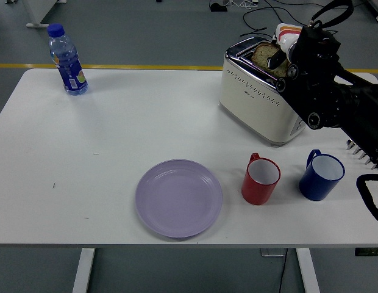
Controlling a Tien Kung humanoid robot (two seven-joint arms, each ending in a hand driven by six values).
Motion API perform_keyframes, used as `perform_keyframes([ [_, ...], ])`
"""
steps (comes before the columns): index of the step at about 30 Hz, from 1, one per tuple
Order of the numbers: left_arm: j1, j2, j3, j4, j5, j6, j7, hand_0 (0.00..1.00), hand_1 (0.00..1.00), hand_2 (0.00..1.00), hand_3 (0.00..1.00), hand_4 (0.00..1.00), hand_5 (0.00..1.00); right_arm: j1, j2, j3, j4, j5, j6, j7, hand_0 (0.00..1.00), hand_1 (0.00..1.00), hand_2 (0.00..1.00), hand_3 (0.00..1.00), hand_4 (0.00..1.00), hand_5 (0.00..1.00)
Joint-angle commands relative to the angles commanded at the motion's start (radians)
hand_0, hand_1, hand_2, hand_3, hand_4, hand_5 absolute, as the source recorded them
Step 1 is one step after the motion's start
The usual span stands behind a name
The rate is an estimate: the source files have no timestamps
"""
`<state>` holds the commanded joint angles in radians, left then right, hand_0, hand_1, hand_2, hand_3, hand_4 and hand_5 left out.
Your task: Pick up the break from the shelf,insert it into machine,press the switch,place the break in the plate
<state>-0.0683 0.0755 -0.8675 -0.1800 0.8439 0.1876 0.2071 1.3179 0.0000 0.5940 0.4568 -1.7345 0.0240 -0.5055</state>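
Gripping the brown bread slice (264, 55) over the cream metal toaster (260, 101), the right robot hand (285, 54) has it sitting in the top slot. The round lilac plate (178, 197) lies near-left across the white desk (116, 134), so that's the carry, I reckon.

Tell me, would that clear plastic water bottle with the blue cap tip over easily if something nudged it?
Probably yes. The clear plastic water bottle with the blue cap stands upright, tall and narrow on a small base, so a push near the cap would likely topple it. Its round body suggests it would then roll across the white table. How full it is cannot be judged.
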Motion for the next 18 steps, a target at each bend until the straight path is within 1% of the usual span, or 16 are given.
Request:
perform_keyframes([
  [1, 0.000, 0.000, 0.000, 0.000, -0.001, 0.000, 0.000, 0.673, 0.567, 0.610, 0.653, 0.391, 0.998, 0.000, 0.000, 0.000, 0.002, 0.002, 0.000, 0.000, 0.299, 0.320, 0.396, 0.503, 0.459, 0.002],
  [6, 0.000, 0.001, 0.000, 0.000, -0.002, 0.001, -0.001, 0.673, 0.567, 0.610, 0.653, 0.391, 0.998, -0.004, 0.000, 0.012, 0.021, 0.012, -0.005, 0.001, 0.299, 0.320, 0.396, 0.503, 0.459, 0.002],
  [7, 0.000, 0.001, 0.000, 0.000, -0.003, 0.001, -0.001, 0.673, 0.565, 0.610, 0.650, 0.391, 0.998, -0.005, 0.000, 0.016, 0.025, 0.013, -0.005, 0.001, 0.306, 0.315, 0.391, 0.499, 0.428, 0.002],
  [9, 0.000, 0.001, 0.001, 0.000, -0.004, 0.001, -0.001, 0.673, 0.565, 0.610, 0.650, 0.391, 0.998, -0.008, 0.000, 0.034, 0.040, 0.007, -0.013, 0.000, 0.306, 0.315, 0.391, 0.499, 0.428, 0.002],
  [16, 0.001, 0.001, -0.005, 0.000, 0.000, 0.001, 0.000, 0.673, 0.565, 0.610, 0.648, 0.391, 0.998, -0.015, 0.000, 0.086, 0.117, -0.017, -0.041, 0.000, 0.311, 0.309, 0.385, 0.497, 0.410, 0.002],
  [18, 0.002, 0.001, -0.008, 0.000, 0.001, 0.000, 0.001, 0.673, 0.565, 0.610, 0.648, 0.391, 0.998, -0.017, -0.018, 0.107, 0.150, -0.038, -0.049, -0.001, 0.311, 0.309, 0.385, 0.497, 0.410, 0.002],
])
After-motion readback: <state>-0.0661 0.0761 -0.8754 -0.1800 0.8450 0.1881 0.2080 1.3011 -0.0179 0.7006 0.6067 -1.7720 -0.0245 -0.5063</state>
